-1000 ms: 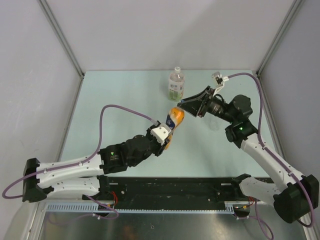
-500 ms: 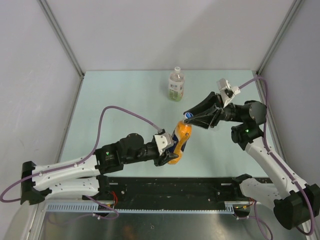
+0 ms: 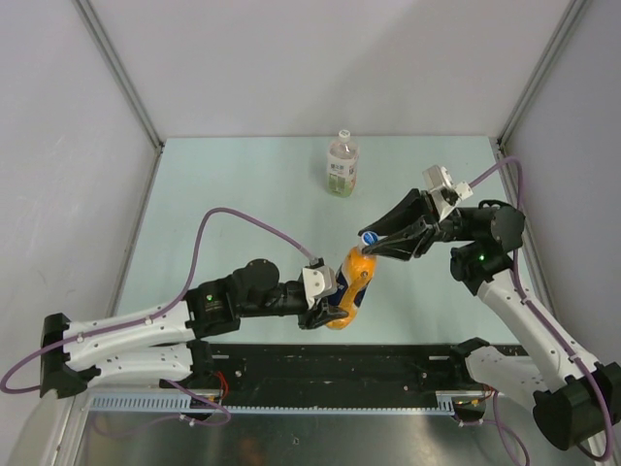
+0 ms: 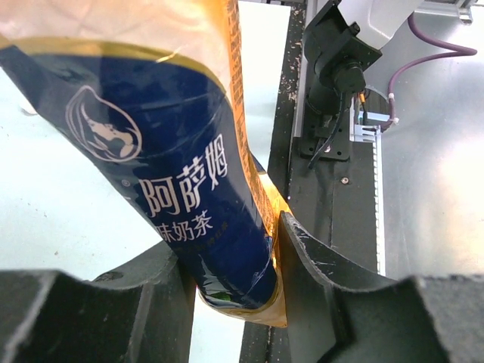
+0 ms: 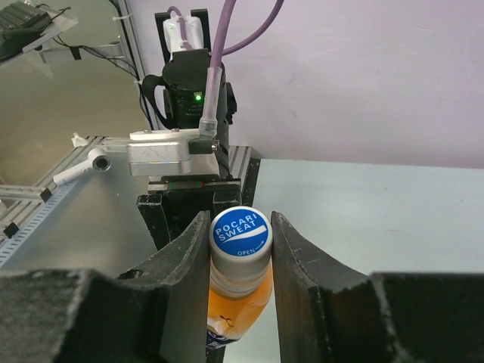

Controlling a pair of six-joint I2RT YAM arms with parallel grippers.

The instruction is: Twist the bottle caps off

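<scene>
Above the tabletop (image 3: 223,184), the tilted orange bottle (image 3: 351,282) is hanging slightly higher than before; left fingers (image 4: 318,261), reaching inward, are clenching its body, right fingers (image 5: 302,261) seemingly pinching its blue cap (image 5: 240,231).

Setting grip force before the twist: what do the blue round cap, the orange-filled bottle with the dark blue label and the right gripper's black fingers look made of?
Blue round cap: likely hard moulded plastic, smooth satin top with white printed lettering.
Orange-filled bottle: seemingly thin clear plastic; its glossy film label wrinkles and catches light.
Black fingers: probably rigid matt plastic, pale scuffs on the edges; exact material unclear.
</scene>
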